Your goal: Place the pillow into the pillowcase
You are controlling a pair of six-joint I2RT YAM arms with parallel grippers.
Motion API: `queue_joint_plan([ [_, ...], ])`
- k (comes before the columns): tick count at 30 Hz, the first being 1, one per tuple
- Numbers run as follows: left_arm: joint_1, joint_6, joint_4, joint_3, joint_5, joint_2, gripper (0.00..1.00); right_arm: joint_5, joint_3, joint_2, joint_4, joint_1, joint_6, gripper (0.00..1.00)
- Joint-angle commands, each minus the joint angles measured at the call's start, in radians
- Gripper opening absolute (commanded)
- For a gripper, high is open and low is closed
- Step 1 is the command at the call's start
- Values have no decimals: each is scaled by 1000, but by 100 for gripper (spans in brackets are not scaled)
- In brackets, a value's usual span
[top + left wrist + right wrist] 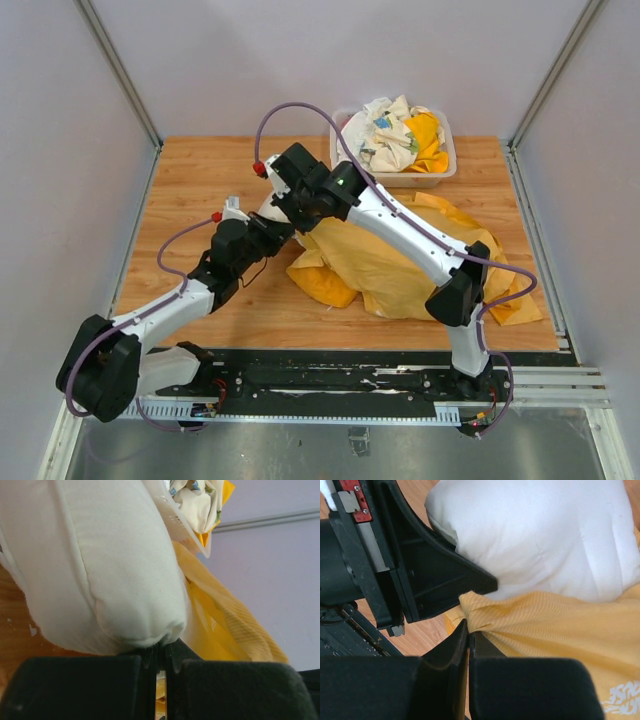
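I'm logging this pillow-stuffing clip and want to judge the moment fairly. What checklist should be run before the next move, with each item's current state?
1. Right hand shut on the pillowcase edge: ok, orange cloth bunches into its closed fingers.
2. Left hand shut: ok.
3. What the left hand pinches: cannot tell; the pillow end bulges right at its fingers.
4. Pillow fully inside the pillowcase: not ok, a large bare part shows.
5. Pillowcase mouth open around the pillow: cannot tell.
6. Hands clear of each other: cannot tell; they sit very close.
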Motion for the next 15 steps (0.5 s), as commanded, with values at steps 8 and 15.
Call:
queue_joint_plan([
  [8, -74, 29, 167, -21, 75, 13, 0, -47, -43, -54, 126, 15, -8, 1],
  [15, -80, 45, 209, -36, 136, 101, 0, -48, -237, -134, 206, 15, 20, 1],
])
